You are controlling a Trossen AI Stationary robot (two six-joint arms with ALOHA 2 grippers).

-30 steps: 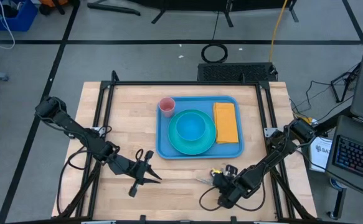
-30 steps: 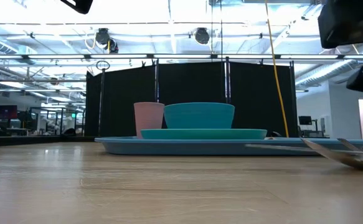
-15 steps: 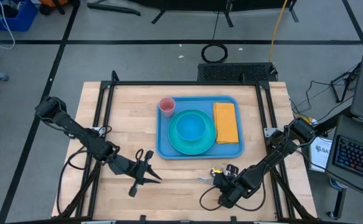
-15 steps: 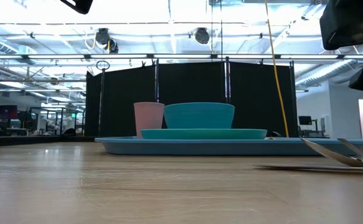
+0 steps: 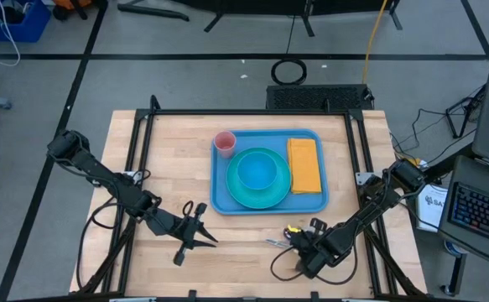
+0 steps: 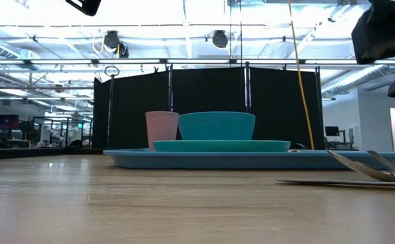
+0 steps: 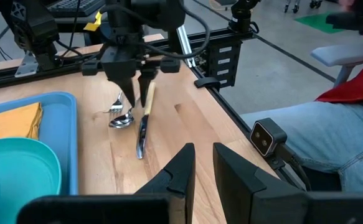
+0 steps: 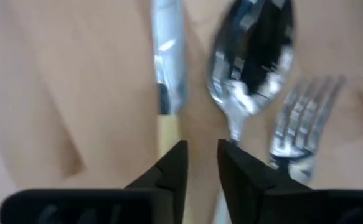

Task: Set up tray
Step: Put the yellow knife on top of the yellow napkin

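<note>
The knife (image 7: 142, 127) now lies flat on the table (image 5: 169, 151). We find the right hand (image 7: 134, 91) slightly parted above crowded cutlery; it risks pinching two pieces.

Blue tray (image 5: 221, 198); turquoise plate (image 5: 242, 196) and bowl (image 5: 257, 172); pink cup (image 5: 225, 142); orange napkin (image 5: 305, 164); silver spoon (image 8: 251, 59), fork (image 8: 298, 118); cream-handled knife (image 8: 167, 74); pale wood-grain desk (image 5: 169, 159).

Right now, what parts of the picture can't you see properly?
- High view: knife, spoon and fork too small to tell apart beside the right end effector.
- Low view: tray hides the napkin; the picture's right edge crops the cutlery.
- Right wrist view: fork blurred; handles hidden behind the end effector's fingers.
</note>
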